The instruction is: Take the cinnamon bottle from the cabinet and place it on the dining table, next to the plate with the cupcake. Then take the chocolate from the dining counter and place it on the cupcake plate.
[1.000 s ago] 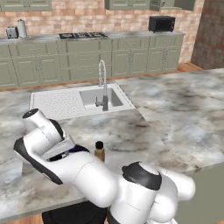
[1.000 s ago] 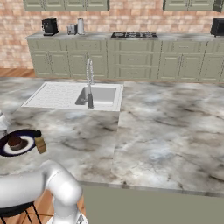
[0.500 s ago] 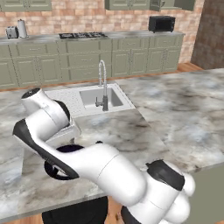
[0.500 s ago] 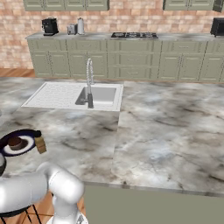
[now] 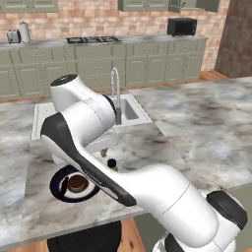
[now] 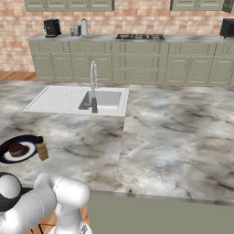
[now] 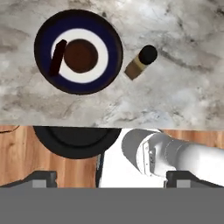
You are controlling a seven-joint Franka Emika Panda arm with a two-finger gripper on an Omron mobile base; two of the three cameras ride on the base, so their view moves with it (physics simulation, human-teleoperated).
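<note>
Brown chocolate point(image 7: 57, 57) bar lies beside round cupcake point(image 7: 81, 55).

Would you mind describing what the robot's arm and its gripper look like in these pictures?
The arm is glossy white, built of thick rounded segments, with dark grey or black bands at the joints and a dark stripe along one link. No cables show. The gripper ends in two small dark, blocky fingertips.

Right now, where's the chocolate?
The chocolate lies on the blue-rimmed cupcake plate, just beside the cupcake in the hand view; the cinnamon bottle stands off the plate's opposite side.
</note>
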